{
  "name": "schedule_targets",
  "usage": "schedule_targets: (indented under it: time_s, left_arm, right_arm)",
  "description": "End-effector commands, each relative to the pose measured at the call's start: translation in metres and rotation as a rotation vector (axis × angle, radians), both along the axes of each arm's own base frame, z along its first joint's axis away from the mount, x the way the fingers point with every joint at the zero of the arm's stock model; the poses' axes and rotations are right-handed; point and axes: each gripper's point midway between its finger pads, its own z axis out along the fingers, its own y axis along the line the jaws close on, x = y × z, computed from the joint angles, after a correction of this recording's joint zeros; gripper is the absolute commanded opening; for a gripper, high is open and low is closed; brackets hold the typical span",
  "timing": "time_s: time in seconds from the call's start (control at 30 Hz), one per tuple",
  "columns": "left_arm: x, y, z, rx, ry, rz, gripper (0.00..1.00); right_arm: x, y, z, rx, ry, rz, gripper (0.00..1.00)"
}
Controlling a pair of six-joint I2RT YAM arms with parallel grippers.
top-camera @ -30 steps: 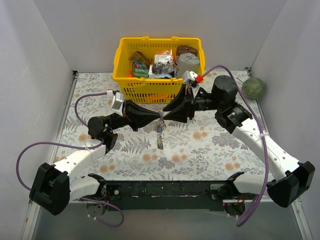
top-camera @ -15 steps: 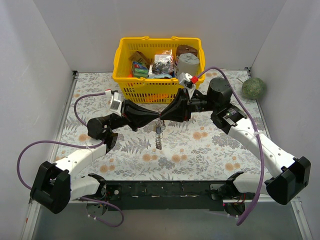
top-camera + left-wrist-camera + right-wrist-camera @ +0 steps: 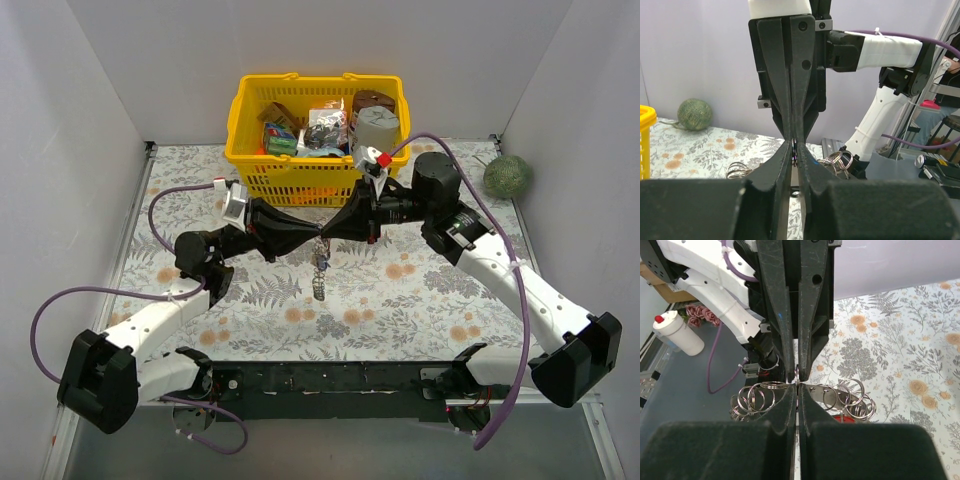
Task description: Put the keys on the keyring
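My left gripper [image 3: 312,234] and right gripper [image 3: 331,230] meet tip to tip in mid-air in front of the yellow basket. Both are shut on the keyring [image 3: 321,240], a flat metal piece carrying several loose silver split rings [image 3: 760,395]. It shows in the right wrist view [image 3: 827,392], pinched at my right gripper [image 3: 798,385]. In the left wrist view my left gripper [image 3: 795,151] pinches a thin edge, with rings [image 3: 837,161] to either side. A silvery bunch of rings [image 3: 319,275] hangs below the grippers. The coloured key heads are too small to make out; a red piece [image 3: 842,417] shows under the rings.
The yellow basket [image 3: 250,160], full of packets and tins, stands at the back behind the grippers. A green melon lies at the back right by the wall. White walls close in the flowered tabletop [image 3: 420,290] on three sides.
My right gripper has closed, tip to tip with the left one. The hanging bunch stays below them. The left arm has barely moved.
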Motion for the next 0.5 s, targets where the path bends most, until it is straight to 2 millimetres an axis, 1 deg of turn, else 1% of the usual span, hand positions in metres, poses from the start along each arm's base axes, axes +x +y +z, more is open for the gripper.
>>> schedule_targets:
  time_s: [0.0, 0.03, 0.07, 0.1, 0.13, 0.17, 0.2, 0.23, 0.27, 0.3, 0.33, 0.37, 0.4, 0.43, 0.47]
  left_arm:
    - [-0.009, 0.001, 0.018, 0.053, -0.107, 0.019, 0.12]
    - [-0.009, 0.002, 0.019, 0.071, -0.124, 0.027, 0.17]
    - [-0.005, 0.0, 0.008, 0.121, -0.073, 0.03, 0.19]
    - [-0.002, 0.0, 0.013, 0.138, -0.127, 0.053, 0.22]
    - [-0.002, 0.0, 0.011, 0.161, -0.134, 0.053, 0.26]
    - [0.0, -0.001, 0.001, 0.209, -0.086, 0.051, 0.28]
    - [0.002, -0.001, 0.0, 0.233, -0.127, 0.067, 0.31]
    - [0.003, 0.0, 0.004, 0.248, -0.141, 0.07, 0.36]
    - [0.003, -0.001, -0.006, 0.296, -0.103, 0.056, 0.38]
    - [0.004, -0.002, -0.008, 0.317, -0.102, 0.054, 0.4]
    - [0.005, -0.001, 0.0, 0.331, -0.153, 0.066, 0.42]
    - [0.005, -0.001, -0.01, 0.373, -0.112, 0.049, 0.45]
    - [0.007, -0.002, -0.014, 0.395, -0.102, 0.043, 0.45]
    - [0.009, -0.002, -0.006, 0.406, -0.144, 0.047, 0.46]
    - [0.008, -0.002, -0.014, 0.439, -0.112, 0.027, 0.47]
  right_arm:
    - [0.011, 0.0, 0.013, -0.037, -0.071, -0.049, 0.01]
    - [0.012, -0.001, 0.006, -0.068, -0.071, -0.052, 0.01]
    - [0.014, -0.001, 0.003, -0.085, -0.067, -0.054, 0.01]
    - [0.013, -0.002, -0.002, -0.115, -0.044, -0.05, 0.01]
    - [0.013, -0.003, 0.003, -0.121, -0.041, -0.05, 0.01]
    - [0.017, -0.002, -0.001, -0.136, -0.075, -0.048, 0.01]
    - [0.015, -0.004, -0.008, -0.168, -0.055, -0.039, 0.01]
    - [0.016, -0.004, -0.003, -0.172, -0.072, -0.044, 0.01]
    - [0.019, -0.004, -0.007, -0.188, -0.084, -0.039, 0.01]
    - [0.017, -0.006, -0.013, -0.22, -0.063, -0.032, 0.01]
    - [0.019, -0.007, -0.01, -0.228, -0.074, -0.04, 0.01]
    - [0.021, -0.006, -0.014, -0.246, -0.068, -0.035, 0.01]
    - [0.019, -0.009, -0.019, -0.277, -0.064, -0.029, 0.01]
    - [0.021, -0.01, -0.021, -0.293, -0.067, -0.034, 0.01]
    - [0.024, -0.009, -0.02, -0.301, -0.074, -0.032, 0.01]
